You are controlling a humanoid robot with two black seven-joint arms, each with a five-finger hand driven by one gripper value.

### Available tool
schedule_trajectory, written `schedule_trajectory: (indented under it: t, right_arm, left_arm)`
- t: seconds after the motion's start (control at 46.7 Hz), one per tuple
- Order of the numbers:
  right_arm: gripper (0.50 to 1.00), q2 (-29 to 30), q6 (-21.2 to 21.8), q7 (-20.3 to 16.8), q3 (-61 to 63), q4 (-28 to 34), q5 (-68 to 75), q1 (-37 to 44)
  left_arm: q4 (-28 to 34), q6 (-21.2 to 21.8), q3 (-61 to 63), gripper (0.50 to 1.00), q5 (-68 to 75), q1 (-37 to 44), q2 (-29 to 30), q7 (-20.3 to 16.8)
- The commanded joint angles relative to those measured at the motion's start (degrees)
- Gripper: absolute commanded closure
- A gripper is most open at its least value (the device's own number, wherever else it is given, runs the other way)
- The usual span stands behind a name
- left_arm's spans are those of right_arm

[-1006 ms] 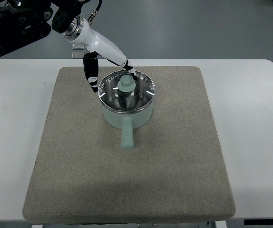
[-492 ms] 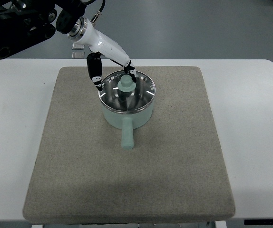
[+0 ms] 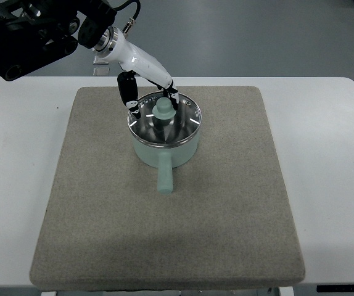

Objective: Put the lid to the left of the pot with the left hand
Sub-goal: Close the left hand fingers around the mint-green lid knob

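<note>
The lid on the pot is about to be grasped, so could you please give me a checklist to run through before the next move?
1. Lid seated on the pot: ok, it sits level on the rim.
2. Left hand at the lid knob: ok, fingers reach its far side.
3. Knob actually gripped: not yet, the fingers are still open.
4. Mat left of the pot free for the lid: ok, bare.
5. Pot handle clear of the lid's path: ok, it points toward the near edge.
</note>
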Motion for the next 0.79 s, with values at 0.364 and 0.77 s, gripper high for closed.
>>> schedule_trajectory:
  t: [0.364,0.77]
  right_arm:
    - [0.576,0.0,-0.01,-0.01,0.0,0.0,0.0,0.02]
    - [0.576,0.0,-0.01,-0.01,0.0,0.0,0.0,0.02]
  left_arm:
    - [0.64,3.18,0.14,0.761,-0.01,0.35,-0.57,0.01]
    - [0.64,5.11,0.23,0.906,-0.01,0.35,-0.48,0.01]
